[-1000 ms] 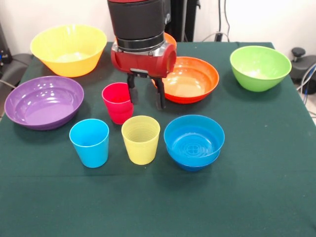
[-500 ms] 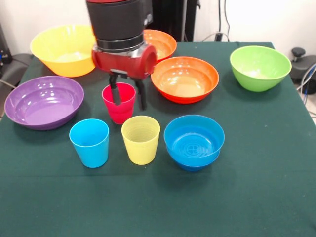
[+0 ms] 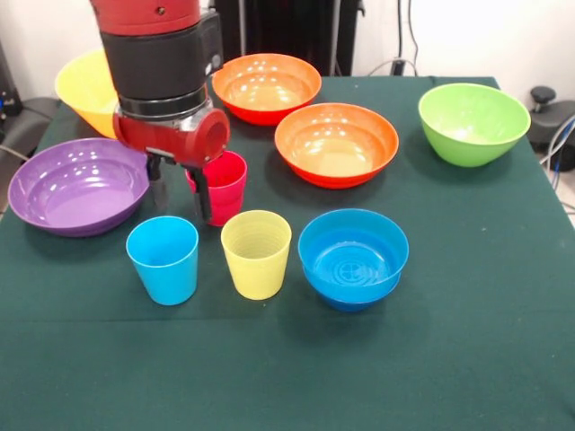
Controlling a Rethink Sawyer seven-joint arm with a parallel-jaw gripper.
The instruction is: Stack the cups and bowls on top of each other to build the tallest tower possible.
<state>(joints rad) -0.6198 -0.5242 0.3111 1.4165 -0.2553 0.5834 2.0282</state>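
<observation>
Hovering my pincer spread and empty, just left of the red-pink cup; light blue cup, yellow cup and blue bowl stand nearer on the desk.

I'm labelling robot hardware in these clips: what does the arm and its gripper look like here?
The arm is a thick cylinder, red at the top, then a wide black section ringed by a thin silvery band. Below sits a rounded red wrist housing with a circular cap on its side. The gripper is two slim, straight black fingers hanging from the housing. No cables or markings are visible on it.
</observation>
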